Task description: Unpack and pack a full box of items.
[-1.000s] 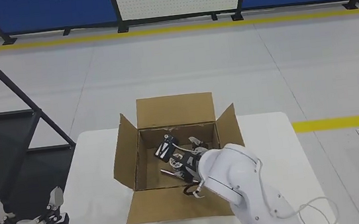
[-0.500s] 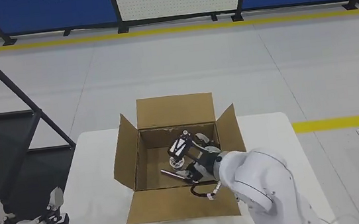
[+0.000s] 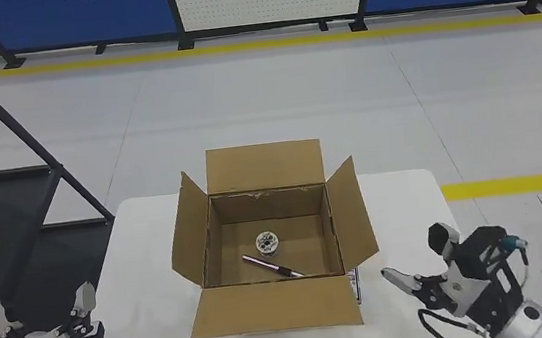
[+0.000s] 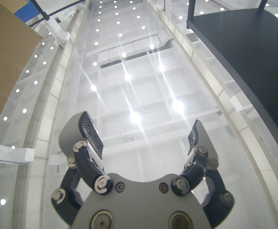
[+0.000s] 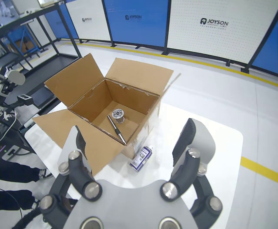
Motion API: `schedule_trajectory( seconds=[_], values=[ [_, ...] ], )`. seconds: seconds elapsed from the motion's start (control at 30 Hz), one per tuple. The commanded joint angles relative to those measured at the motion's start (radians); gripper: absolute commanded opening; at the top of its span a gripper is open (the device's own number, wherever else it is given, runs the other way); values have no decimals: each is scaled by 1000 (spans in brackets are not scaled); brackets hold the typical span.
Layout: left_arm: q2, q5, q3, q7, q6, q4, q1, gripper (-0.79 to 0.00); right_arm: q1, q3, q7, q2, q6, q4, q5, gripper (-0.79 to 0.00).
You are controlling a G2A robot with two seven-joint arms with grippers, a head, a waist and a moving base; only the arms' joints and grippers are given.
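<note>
The brown cardboard box [image 3: 266,206] stands open in the middle of the white counter [image 3: 406,204], all four flaps folded outward and bits of torn tape along its far rim. On its floor sits a small silvery spool [image 5: 118,114], flat on one end with its holed face up, close to the middle of the box. In front of the spool lies a slim metal rod [image 5: 116,130] with a darker grip section. Its long axis runs nearly along the box's front wall, slanting a little, one end near the spool and the other toward the front right corner.

Outside, just beside the box's right wall, a small blue-and-white can [image 5: 141,157] lies on its side on the counter, its length running along that wall, half tucked under the right edge of the front flap.

The right hand [image 3: 417,261] hangs to the right of the box, fingers spread wide, holding nothing and facing the box. The left hand [image 4: 141,121] is well off to the box's left, also spread and empty, pointing up.
</note>
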Motion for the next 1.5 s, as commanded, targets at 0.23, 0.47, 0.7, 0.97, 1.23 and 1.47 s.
schedule_trajectory(
  seconds=[0.23,0.47,0.7,0.97,1.23,1.47],
  values=[
    [0,0,0,0,0,0,0,0,-186,75,71,21,-5,107,130,0],
    [0,0,0,0,0,0,0,0,-44,-108,197,37,95,238,33,0],
    [0,0,0,0,0,0,0,0,40,-178,292,44,185,282,-84,0],
    [0,0,0,0,0,0,0,0,38,-178,285,44,192,289,-83,0],
    [0,0,0,0,0,0,0,0,71,-238,206,49,268,436,-80,0],
    [0,0,0,0,0,0,0,0,69,-304,97,51,324,493,-95,0]
  ],
)
